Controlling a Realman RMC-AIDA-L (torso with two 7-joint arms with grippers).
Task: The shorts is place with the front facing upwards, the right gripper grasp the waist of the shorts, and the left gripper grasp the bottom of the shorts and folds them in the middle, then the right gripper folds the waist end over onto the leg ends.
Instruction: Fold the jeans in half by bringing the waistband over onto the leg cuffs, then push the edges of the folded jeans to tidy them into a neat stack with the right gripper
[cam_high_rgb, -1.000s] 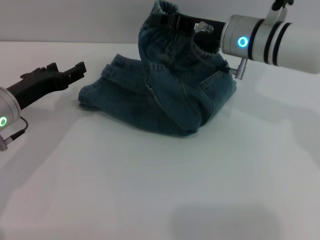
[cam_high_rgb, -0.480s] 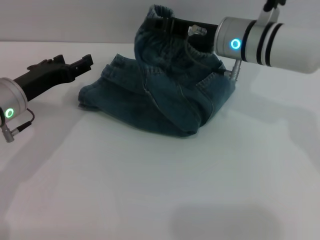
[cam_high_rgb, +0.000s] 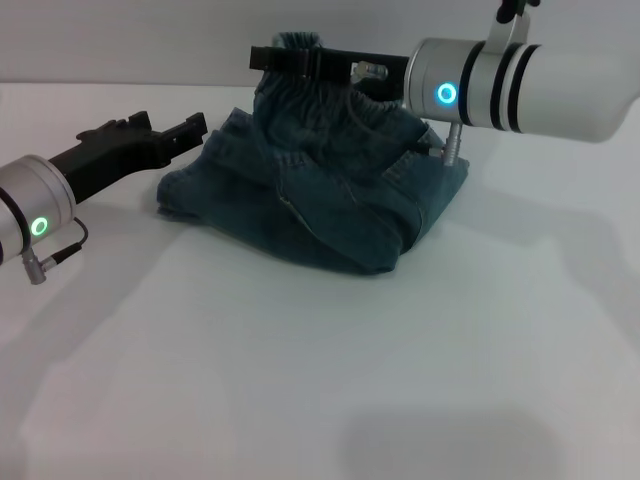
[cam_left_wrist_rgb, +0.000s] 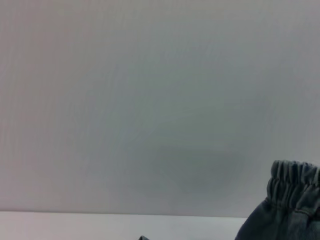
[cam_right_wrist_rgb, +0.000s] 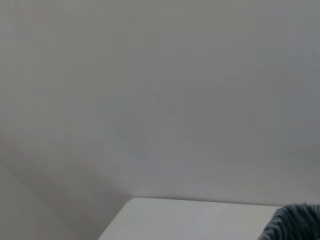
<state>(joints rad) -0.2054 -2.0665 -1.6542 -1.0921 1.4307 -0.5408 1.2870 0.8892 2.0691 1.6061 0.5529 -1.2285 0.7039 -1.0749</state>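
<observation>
Blue denim shorts (cam_high_rgb: 320, 195) lie folded lengthwise on the white table (cam_high_rgb: 320, 380). Their elastic waist (cam_high_rgb: 300, 50) is lifted above the heap, and my right gripper (cam_high_rgb: 275, 58) is opening on it, reaching in from the right. The leg ends (cam_high_rgb: 190, 190) rest on the table at the left. My left gripper (cam_high_rgb: 170, 132) hovers just left of the leg ends with nothing in it; its fingers look open. In the left wrist view the gathered waist (cam_left_wrist_rgb: 295, 177) shows against the wall. A dark edge of the shorts (cam_right_wrist_rgb: 297, 222) appears in the right wrist view.
A pale wall (cam_high_rgb: 120, 40) runs behind the table. The right arm's white forearm (cam_high_rgb: 540, 85) spans the upper right above the table.
My right gripper has carried the waist leftward over the heap. My left gripper has advanced to the right, closer to the leg ends.
</observation>
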